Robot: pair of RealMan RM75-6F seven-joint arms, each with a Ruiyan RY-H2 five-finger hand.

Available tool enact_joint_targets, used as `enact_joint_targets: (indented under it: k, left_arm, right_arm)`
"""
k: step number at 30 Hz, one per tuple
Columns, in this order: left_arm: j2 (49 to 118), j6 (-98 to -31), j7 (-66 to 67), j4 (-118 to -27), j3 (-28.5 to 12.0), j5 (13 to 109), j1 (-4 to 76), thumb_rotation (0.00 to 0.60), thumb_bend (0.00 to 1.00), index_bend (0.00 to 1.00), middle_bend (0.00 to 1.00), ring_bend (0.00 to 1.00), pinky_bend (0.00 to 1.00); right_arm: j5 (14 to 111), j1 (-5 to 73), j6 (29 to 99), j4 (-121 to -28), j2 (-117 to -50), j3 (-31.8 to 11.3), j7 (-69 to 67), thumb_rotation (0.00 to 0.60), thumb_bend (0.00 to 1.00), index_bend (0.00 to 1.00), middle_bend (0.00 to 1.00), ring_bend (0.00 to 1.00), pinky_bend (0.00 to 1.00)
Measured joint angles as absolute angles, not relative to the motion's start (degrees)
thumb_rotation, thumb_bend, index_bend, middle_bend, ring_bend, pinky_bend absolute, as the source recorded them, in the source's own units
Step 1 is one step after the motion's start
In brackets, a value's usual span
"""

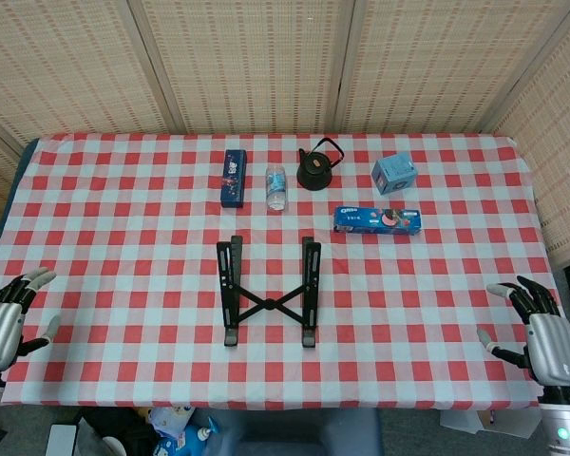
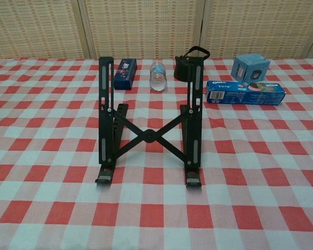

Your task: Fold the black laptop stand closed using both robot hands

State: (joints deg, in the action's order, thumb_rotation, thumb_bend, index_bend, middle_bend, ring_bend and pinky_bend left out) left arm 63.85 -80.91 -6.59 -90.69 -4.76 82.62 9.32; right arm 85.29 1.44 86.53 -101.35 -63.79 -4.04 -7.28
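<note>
The black laptop stand [image 1: 269, 293] stands unfolded in the middle of the checked tablecloth, two long rails joined by a crossed brace. The chest view shows the stand [image 2: 148, 125] from the front with its rails raised at the back. My left hand [image 1: 8, 318] hovers over the table's left front corner, fingers apart, holding nothing. My right hand [image 1: 539, 332] hovers over the right front corner, also open and empty. Both hands are far from the stand and appear only in the head view.
Behind the stand sit a dark blue box [image 1: 233, 178], a small water bottle [image 1: 276, 186], a black kettle [image 1: 317, 165], a light blue cube box [image 1: 395, 174] and an Oreo packet [image 1: 378, 220]. Woven screens close off the back.
</note>
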Motion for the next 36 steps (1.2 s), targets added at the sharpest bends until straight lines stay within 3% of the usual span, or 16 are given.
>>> enact_joint_targets:
  k: [16, 22, 28, 30, 32, 35, 36]
  left_arm:
    - [63.30, -79.73, -10.59, -90.95, -4.68, 83.66, 10.16, 0.600, 0.36, 0.17, 0.16, 0.14, 0.20]
    - [62.44, -77.47, -18.59, -90.29, -5.16, 85.70, 12.57, 0.600, 0.36, 0.17, 0.16, 0.15, 0.20]
    - [61.25, -73.56, -29.76, -89.44, -5.74, 88.38, 16.76, 0.599, 0.30, 0.17, 0.16, 0.16, 0.20]
    - [60.90, -72.01, -34.13, -89.09, -5.98, 89.30, 18.58, 0.555, 0.27, 0.17, 0.16, 0.17, 0.20]
    - [60.74, -70.68, -37.82, -88.74, -6.19, 90.01, 20.20, 0.434, 0.25, 0.16, 0.16, 0.17, 0.20]
    - [60.73, -68.01, -44.44, -87.84, -6.44, 91.31, 23.40, 0.131, 0.24, 0.15, 0.16, 0.18, 0.20]
    - [60.83, -67.18, -46.11, -87.42, -6.48, 91.70, 24.43, 0.084, 0.24, 0.15, 0.16, 0.18, 0.20]
  right_arm:
    - [85.62, 2.17, 86.17, -102.39, -63.17, -4.51, -8.00, 0.600, 0.21, 0.26, 0.26, 0.08, 0.09]
    - [86.87, 4.10, 84.67, -104.87, -61.97, -5.31, -8.19, 0.600, 0.21, 0.26, 0.26, 0.08, 0.09]
    - [86.71, 7.43, 80.31, -108.64, -61.25, -6.46, -8.17, 0.600, 0.21, 0.26, 0.26, 0.08, 0.09]
    - [86.26, 8.67, 78.44, -109.71, -61.09, -6.85, -8.55, 0.600, 0.21, 0.24, 0.26, 0.08, 0.09]
    - [85.44, 10.22, 76.08, -110.87, -60.98, -7.32, -8.93, 0.600, 0.21, 0.21, 0.24, 0.08, 0.09]
    - [84.14, 12.57, 72.57, -112.13, -61.09, -7.93, -9.54, 0.600, 0.21, 0.14, 0.20, 0.08, 0.09]
    - [83.75, 13.24, 71.50, -112.40, -61.18, -8.06, -9.77, 0.600, 0.21, 0.11, 0.18, 0.06, 0.09]
